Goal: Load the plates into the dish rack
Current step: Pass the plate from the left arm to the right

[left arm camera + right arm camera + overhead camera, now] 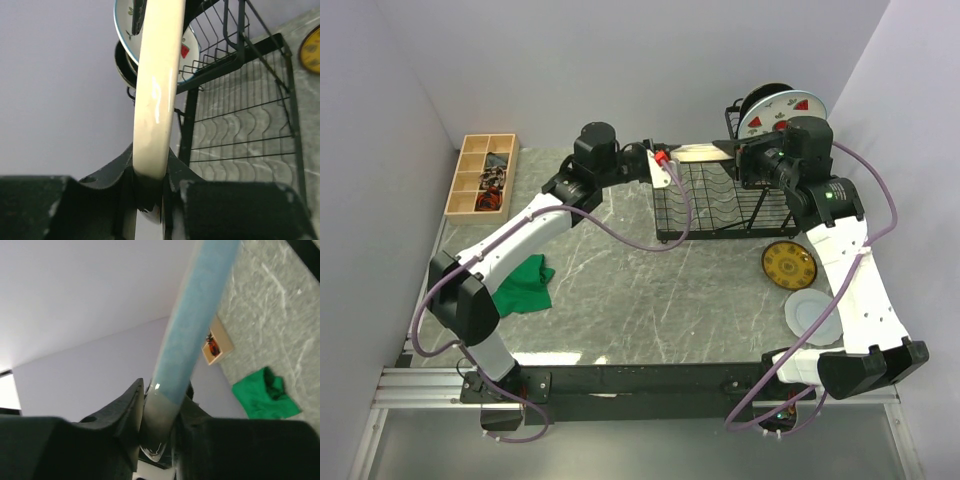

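Over the black wire dish rack (pixel 705 205), at the back of the grey stone-look table (pixel 620 300), a round cream-and-blue plate (pixel 705 152) hung in the air btw. the two arms. It stood on its edge, prob. so it could slide down into a slot.

The left fingers (pixel 148 192) were pinched shut on its cream rim. The right fingers (pixel 161 407) were on the other side, on the blue rim. They looked pressed against it on both sides, so I'd say they had hold of it too. Two grips on one plate looked like a pass from arm to arm, maybe bc the right arm sat nearer the slots.

Up in the small top basket, a white plate w/ watermelon slices (pixel 790 110) stood on edge, w/ a black plate (pixel 760 97) behind it. I saw no plates in the low slots. On the table by the right arm, a yellow patterned plate (pixel 788 265) and a pale see-through plate (pixel 813 315) lay flat, not loaded yet. So the job looked less than half done.
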Motion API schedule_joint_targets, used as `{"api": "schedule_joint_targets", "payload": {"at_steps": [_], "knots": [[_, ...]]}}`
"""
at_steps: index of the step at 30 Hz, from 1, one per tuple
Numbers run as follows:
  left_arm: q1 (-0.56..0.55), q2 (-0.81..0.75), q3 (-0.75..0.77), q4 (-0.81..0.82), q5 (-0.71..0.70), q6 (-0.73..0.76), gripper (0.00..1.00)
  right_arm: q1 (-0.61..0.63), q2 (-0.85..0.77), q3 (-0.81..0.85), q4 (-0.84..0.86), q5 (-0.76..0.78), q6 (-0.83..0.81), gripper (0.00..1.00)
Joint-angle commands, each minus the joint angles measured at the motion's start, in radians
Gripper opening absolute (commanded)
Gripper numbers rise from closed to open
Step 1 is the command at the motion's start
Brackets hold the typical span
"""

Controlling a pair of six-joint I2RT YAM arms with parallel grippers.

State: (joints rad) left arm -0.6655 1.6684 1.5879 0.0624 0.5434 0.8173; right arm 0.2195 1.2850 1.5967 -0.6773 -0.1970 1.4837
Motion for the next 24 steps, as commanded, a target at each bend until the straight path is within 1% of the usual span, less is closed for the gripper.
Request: {"api": "schedule_joint_targets", "payload": {"at_steps": [1,3,4,7,8,10,11,12,14,17,19,20,24], "knots": [[-0.013,-0.107,0.073,0.185,0.013,0.045,0.01,-0.008,-0.024,-0.001,0.051,0.019,-0.036,0.13],[-0.014,-0.102,0.078,0.177,0.009,0.063,0.01,-0.008,-0.026,0.003,0.068,0.016,-0.045,0.02],[-0.014,-0.101,0.084,0.175,-0.002,0.066,0.01,-0.008,-0.027,0.003,0.073,0.015,-0.046,0.00],[-0.013,-0.093,0.092,0.183,-0.014,0.075,0.01,-0.009,-0.035,-0.010,0.102,0.007,-0.049,0.00],[-0.014,-0.091,0.093,0.188,-0.017,0.079,0.03,-0.006,-0.038,-0.014,0.108,0.002,-0.048,0.00],[-0.013,-0.091,0.087,0.218,-0.025,0.065,0.12,-0.006,-0.039,-0.012,0.130,-0.002,-0.051,0.00],[-0.014,-0.099,0.080,0.235,-0.028,0.057,0.24,-0.006,-0.042,-0.012,0.139,-0.004,-0.051,0.00],[-0.013,-0.102,0.073,0.269,-0.031,0.042,0.32,-0.006,-0.042,-0.009,0.153,-0.005,-0.054,0.00],[-0.013,-0.108,0.061,0.281,-0.031,0.025,0.44,-0.008,-0.044,-0.004,0.169,-0.007,-0.063,0.00],[-0.013,-0.125,0.041,0.287,-0.039,0.008,0.55,-0.008,-0.044,0.011,0.197,-0.010,-0.077,0.00],[-0.014,-0.136,0.015,0.287,-0.045,0.002,0.57,-0.008,-0.041,0.019,0.206,-0.015,-0.088,0.00],[-0.014,-0.150,0.006,0.290,-0.048,-0.003,0.60,-0.009,-0.041,0.025,0.209,-0.016,-0.091,0.00],[-0.013,-0.193,-0.042,0.290,-0.080,-0.027,0.67,-0.015,-0.047,0.046,0.219,0.002,-0.112,0.00]]}}
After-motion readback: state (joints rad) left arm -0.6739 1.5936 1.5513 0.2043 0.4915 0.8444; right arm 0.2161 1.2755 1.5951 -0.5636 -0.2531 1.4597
